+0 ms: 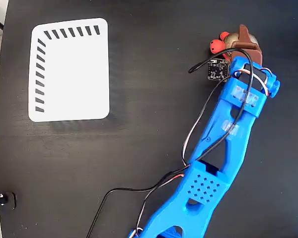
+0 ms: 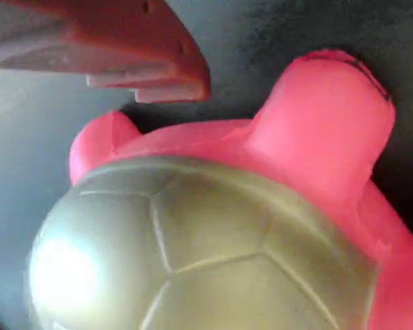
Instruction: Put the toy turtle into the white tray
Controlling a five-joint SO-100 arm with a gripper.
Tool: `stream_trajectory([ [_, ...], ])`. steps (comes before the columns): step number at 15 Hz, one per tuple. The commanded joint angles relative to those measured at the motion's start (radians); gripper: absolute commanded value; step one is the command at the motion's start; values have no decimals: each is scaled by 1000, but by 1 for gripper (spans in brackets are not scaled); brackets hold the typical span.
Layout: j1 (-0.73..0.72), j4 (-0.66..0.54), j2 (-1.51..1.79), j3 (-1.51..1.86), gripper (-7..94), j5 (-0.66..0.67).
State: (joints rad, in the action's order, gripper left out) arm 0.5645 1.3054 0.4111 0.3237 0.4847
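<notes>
The toy turtle [image 1: 222, 43] sits on the black table at the upper right in the fixed view, its red-orange head and feet poking out to the left of the gripper. My gripper [image 1: 242, 40], with brown-red fingers on a blue arm, hangs right over it and hides most of the shell. In the wrist view the turtle [image 2: 213, 240] fills the frame, grey-gold shell below and pink-red limbs above. One finger [image 2: 158, 65] shows at the top left, with a dark gap between it and the turtle. The other finger is out of view. The white tray [image 1: 69, 69] lies far to the left.
The blue arm [image 1: 223, 144] runs from the bottom centre up to the right, with black and white cables [image 1: 139, 191] trailing beside it. A small circuit board [image 1: 217, 69] is mounted near the wrist. The black tabletop [image 1: 149, 99] lies between turtle and tray.
</notes>
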Motion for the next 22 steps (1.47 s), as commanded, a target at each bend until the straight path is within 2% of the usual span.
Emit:
stream_trajectory([
  [1,-3,11,48,-51,63,3],
  [5,-3,37,38,-77,53,5],
  [9,0,77,52,-101,36,0],
  [11,8,83,63,-100,26,0],
  [15,23,77,100,-54,-4,-6],
  [22,25,72,138,-8,-4,-37],
])
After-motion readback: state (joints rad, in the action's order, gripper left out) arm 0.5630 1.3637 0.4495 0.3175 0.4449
